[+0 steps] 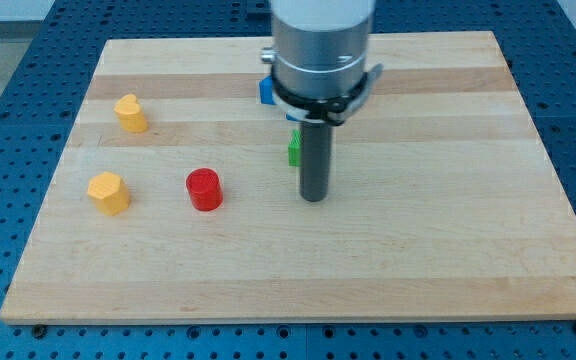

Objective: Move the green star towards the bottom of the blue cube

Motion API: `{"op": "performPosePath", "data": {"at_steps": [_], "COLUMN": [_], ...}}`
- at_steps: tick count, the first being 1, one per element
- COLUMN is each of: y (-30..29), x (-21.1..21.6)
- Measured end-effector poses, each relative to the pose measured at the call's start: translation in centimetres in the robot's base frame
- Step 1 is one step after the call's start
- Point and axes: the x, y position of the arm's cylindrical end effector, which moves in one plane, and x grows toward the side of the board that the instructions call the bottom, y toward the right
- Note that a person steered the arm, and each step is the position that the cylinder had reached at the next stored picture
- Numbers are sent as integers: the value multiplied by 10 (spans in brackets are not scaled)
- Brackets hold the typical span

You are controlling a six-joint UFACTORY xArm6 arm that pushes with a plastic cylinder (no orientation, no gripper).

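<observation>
Item 1, your arm: a grey cylindrical housing enters from the view's top and ends in a straight dark rod. There are no jaws on this rig, so no wide, narrow or holding state applies; the working end is my tip (pixel 314 198), resting on the desk (pixel 448 240) near the centre of the board.

Item 2, green star (pixel 294 148): only a narrow green sliver shows, just to the view's left of the rod and above my tip. The rod hides the rest, so you cannot confirm the star shape here, nor whether the rod touches the block.

Item 3, blue cube (pixel 266 90): a small blue edge shows at the left side of the grey housing, above the green star and farther toward the view's top from my tip. Most of it is covered by the housing.

Item 4, red cylinder (pixel 205 189): stands upright, to the view's left of my tip at about the same height in the view, well apart from it.

Item 5, yellow block (pixel 109 192): farther left than the red cylinder, near the desk's left edge; its exact shape is hard to make out.

Item 6, second yellow block (pixel 131 113): up and far left of my tip, above the first yellow one.

Item 7, desk: a pale wooden board lying on a blue perforated surface (pixel 8 60).
</observation>
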Motion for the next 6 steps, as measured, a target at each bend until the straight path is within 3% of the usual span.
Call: {"op": "performPosePath", "data": {"at_steps": [2,6], "y": [-5,8], "x": [-49,-52]}}
